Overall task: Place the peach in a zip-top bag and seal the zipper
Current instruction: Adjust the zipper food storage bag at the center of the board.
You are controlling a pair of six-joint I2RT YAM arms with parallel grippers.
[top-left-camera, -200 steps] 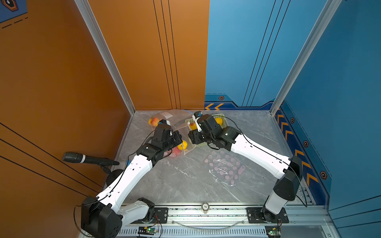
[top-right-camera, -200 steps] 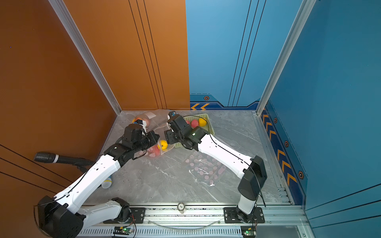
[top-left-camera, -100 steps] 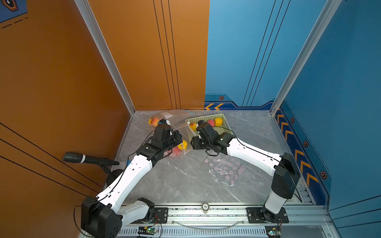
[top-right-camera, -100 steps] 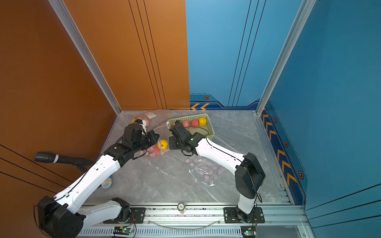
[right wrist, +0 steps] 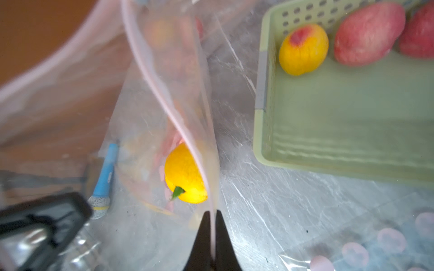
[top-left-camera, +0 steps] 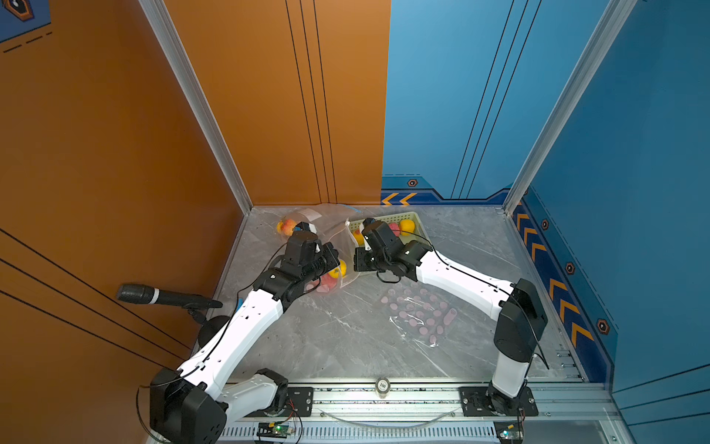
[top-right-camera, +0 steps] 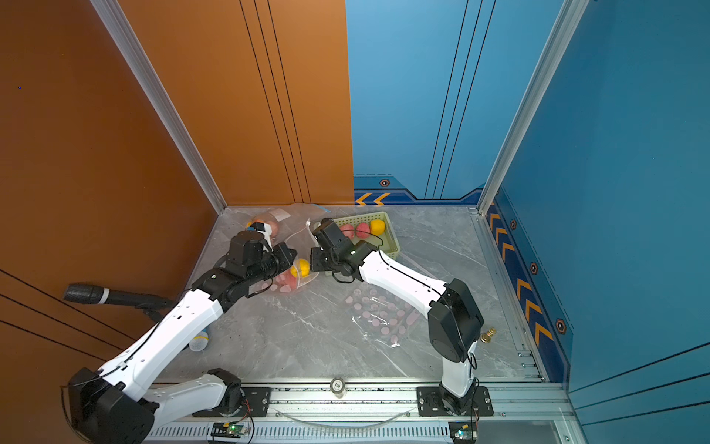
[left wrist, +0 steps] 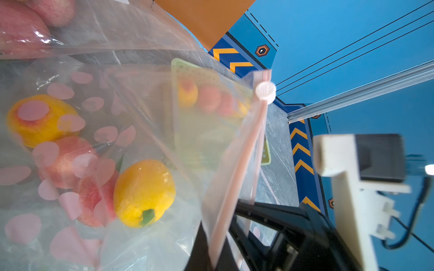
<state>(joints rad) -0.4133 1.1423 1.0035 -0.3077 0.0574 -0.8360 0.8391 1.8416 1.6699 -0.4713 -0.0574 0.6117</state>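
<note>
A clear zip-top bag (left wrist: 145, 131) with pink dots hangs between my two grippers, left of mid-table in both top views. Inside lie a yellow peach (left wrist: 144, 192), a pink peach (left wrist: 65, 162) and another yellow one (left wrist: 40, 119). My left gripper (left wrist: 215, 255) is shut on the bag's pink zipper strip, with the white slider (left wrist: 265, 91) at the strip's far end. My right gripper (right wrist: 213, 237) is shut on the same strip, right beside the yellow peach (right wrist: 184, 174). In a top view the two grippers (top-left-camera: 334, 251) (top-left-camera: 354, 265) stand close together over the bag (top-left-camera: 324, 286).
A green basket (right wrist: 263, 93) holding a yellow peach (right wrist: 304, 49) and red fruit (right wrist: 368, 32) stands just behind the right gripper. A second filled bag (top-left-camera: 288, 225) lies in the back left corner. An empty dotted bag (top-left-camera: 418, 315) lies flat mid-table. A black microphone (top-left-camera: 153, 296) juts in from the left.
My right gripper came down from over the basket to the bag's mouth and shut on the zipper strip. The left gripper stayed shut on the bag.
</note>
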